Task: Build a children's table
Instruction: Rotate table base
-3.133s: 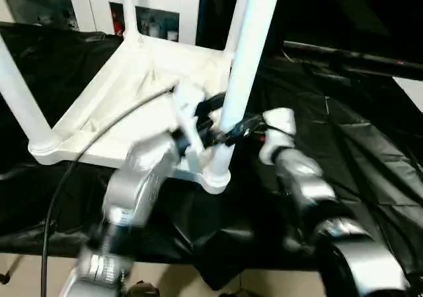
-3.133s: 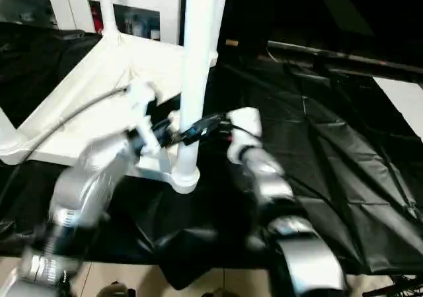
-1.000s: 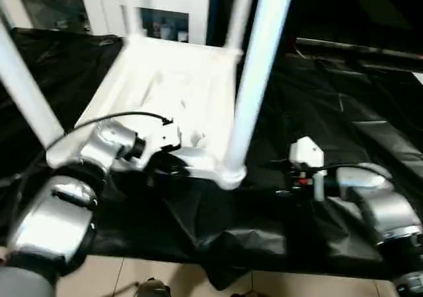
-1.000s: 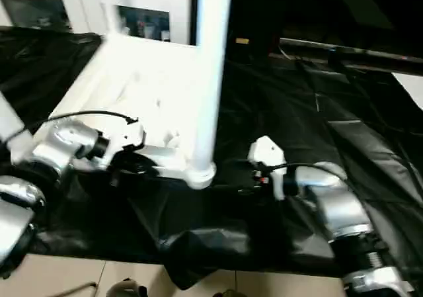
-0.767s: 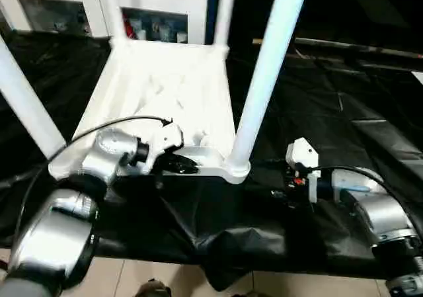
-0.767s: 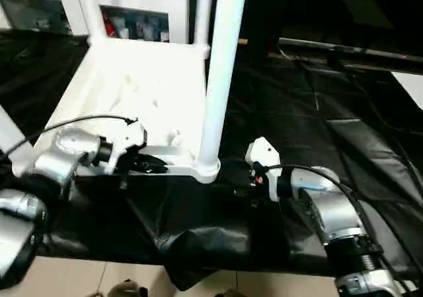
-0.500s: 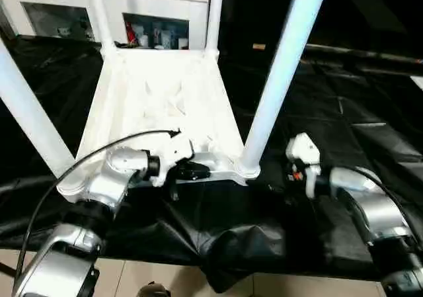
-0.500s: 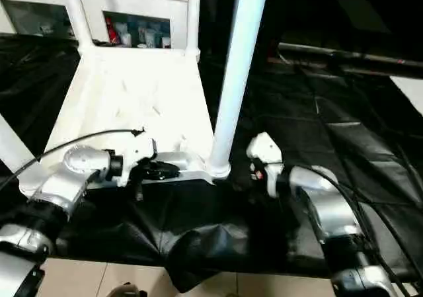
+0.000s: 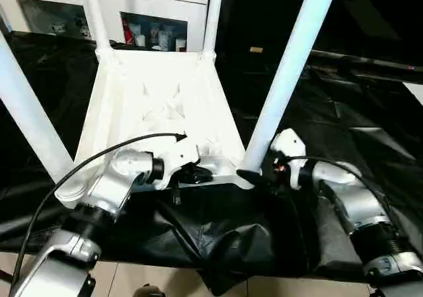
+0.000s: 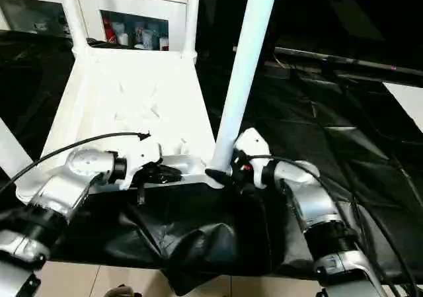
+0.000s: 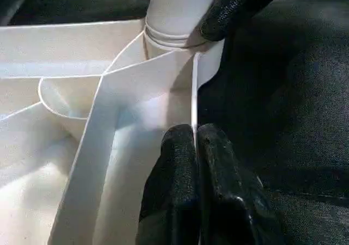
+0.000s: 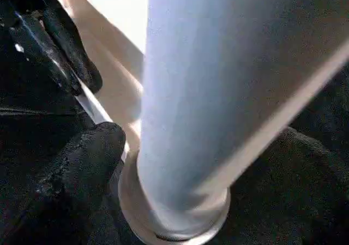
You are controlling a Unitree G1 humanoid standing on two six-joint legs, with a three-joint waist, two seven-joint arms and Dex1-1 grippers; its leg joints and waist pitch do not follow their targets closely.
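- Tabletop [image 9: 158, 105]: white plastic, square, lying upside down on a black sheet [image 9: 370, 131] with its ribbed underside facing up. It sits left of centre, its near edge close to the near edge of the sheet.
- Legs: four white tubes standing upright in the round corner sockets. Near right leg [image 9: 291, 65], near left leg [image 9: 30, 118], far left leg [image 9: 92, 12], far right leg [image 9: 213, 16].
- Left gripper [image 9: 198, 174]: at the near edge of the tabletop, a little left of the near right leg. Its two black fingers [image 11: 182, 168] are pressed together, pinched on the thin upright wall of the tabletop's near rim, as the left wrist view shows. A black cable [image 9: 99, 158] arcs from this wrist toward the near left.
- Right gripper [image 9: 254, 176]: at the foot of the near right leg, coming in from the right. Its fingers are spread wide; one black fingertip [image 12: 90, 147] lies just beside the corner socket [image 12: 174, 223] at the base of the leg. Whether the fingertip touches the socket cannot be told. It has hold of nothing.
- Right forearm [image 9: 353, 208]: silver, reaching in from the near right over the black sheet.
- Cabinet [image 9: 152, 26]: white, with glass fronts, behind the far edge of the tabletop.
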